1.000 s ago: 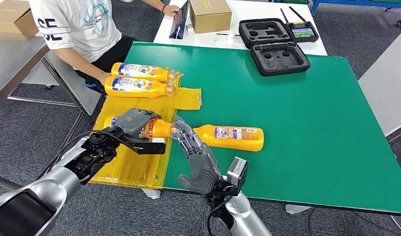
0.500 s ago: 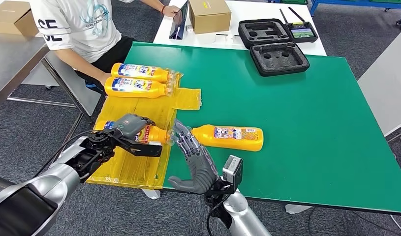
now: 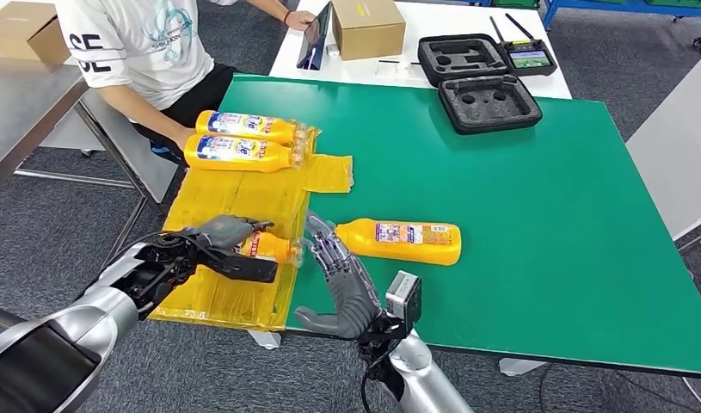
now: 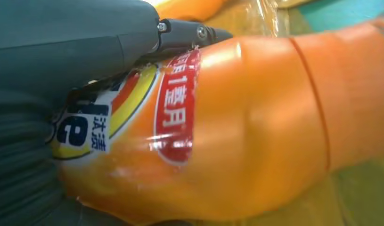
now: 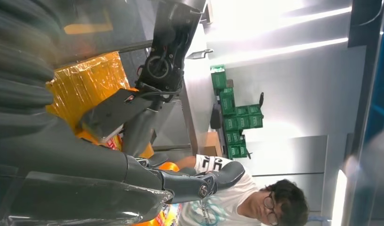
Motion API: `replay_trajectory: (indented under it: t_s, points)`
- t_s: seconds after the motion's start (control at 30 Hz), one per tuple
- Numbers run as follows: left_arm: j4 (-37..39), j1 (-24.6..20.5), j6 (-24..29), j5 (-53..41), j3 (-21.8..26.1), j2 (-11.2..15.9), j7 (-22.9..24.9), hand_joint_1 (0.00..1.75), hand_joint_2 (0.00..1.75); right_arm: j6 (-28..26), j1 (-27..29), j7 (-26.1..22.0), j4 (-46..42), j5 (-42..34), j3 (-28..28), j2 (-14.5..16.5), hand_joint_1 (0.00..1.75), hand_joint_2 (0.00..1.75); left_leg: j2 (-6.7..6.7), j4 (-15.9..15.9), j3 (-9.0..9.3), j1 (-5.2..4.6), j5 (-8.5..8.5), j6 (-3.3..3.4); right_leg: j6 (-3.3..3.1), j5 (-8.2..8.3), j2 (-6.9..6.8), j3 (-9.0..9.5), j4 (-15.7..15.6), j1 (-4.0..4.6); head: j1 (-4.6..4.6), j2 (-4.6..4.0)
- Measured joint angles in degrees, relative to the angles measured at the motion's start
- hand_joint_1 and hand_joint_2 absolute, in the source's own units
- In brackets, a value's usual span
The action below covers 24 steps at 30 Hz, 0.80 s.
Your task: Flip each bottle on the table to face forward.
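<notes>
While its fingers wrap over the top of an orange bottle (image 3: 272,247), the left hand (image 3: 224,232) releases that bottle onto the yellow plastic sheet (image 3: 243,202) at the table's near left corner. In the left wrist view the grey thumb and darker fingers press straight against the bottle's label, which shows a red panel with white Chinese characters beside a yellow, white and blue logo; the lettering is too cropped to read as a brand. The left arm reaches in from the lower left, bent at the elbow, the hand turned palm-down over the bottle.

Just beside it, the right hand (image 3: 340,274) stands upright with straight fingers held slightly apart and nothing in them, its fingertips (image 3: 319,231) near the capped ends of the first bottle and of a second orange bottle (image 3: 400,240); whether they touch either one is hard to judge from the head view. That second bottle lies on its side on the green table (image 3: 536,215), its white-and-blue printed label facing up, the text too small to read.

Two more orange bottles (image 3: 243,140) lie side by side at the sheet's far end, next to a seated person in a white T-shirt (image 3: 136,43).
</notes>
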Motion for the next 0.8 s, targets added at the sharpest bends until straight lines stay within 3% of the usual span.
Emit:
replay_trajectory:
  t_s: [0.2, 0.6, 0.7, 0.8]
  points:
    - [1.20, -0.53, -6.56, 8.39, 3.61, 0.01, -6.07, 0.00, 0.00, -1.24, -0.36, 0.06, 1.67, -0.07, 0.46, 0.36, 0.00, 1.75, -0.05, 0.00, 0.00, -0.02, 0.00, 0.00, -0.01, -0.01, -0.04, 0.06, 0.00, -0.02, -0.01, 0.00]
    - [0.58, 1.43, -5.15, 16.59, 10.00, 0.29, -12.45, 0.00, 0.00, -3.80, -0.08, 2.47, 2.77, 0.18, 0.58, 0.32, 0.00, 1.75, -0.05, 0.00, -0.02, -0.01, 0.00, 0.00, -0.01, -0.02, -0.04, 0.02, 0.00, -0.02, -0.01, 0.00]
    - [-0.64, 2.59, 2.97, 16.71, 11.55, 0.07, -13.27, 0.00, 0.00, -4.27, 0.46, 2.63, 2.94, 0.40, 0.58, 0.32, 0.00, 1.75, -0.04, 0.01, -0.06, -0.01, 0.00, 0.00, -0.01, -0.01, -0.03, -0.06, 0.00, -0.01, -0.01, 0.00]
    - [-1.76, 3.02, 21.54, 11.07, 12.40, -1.05, -11.49, 0.00, 0.00, -4.62, 1.16, 2.79, 2.90, 0.73, 0.58, 0.32, 0.00, 1.75, -0.05, 0.01, -0.11, -0.01, 0.00, 0.00, 0.00, -0.01, -0.04, -0.09, 0.00, -0.02, 0.00, -0.01]
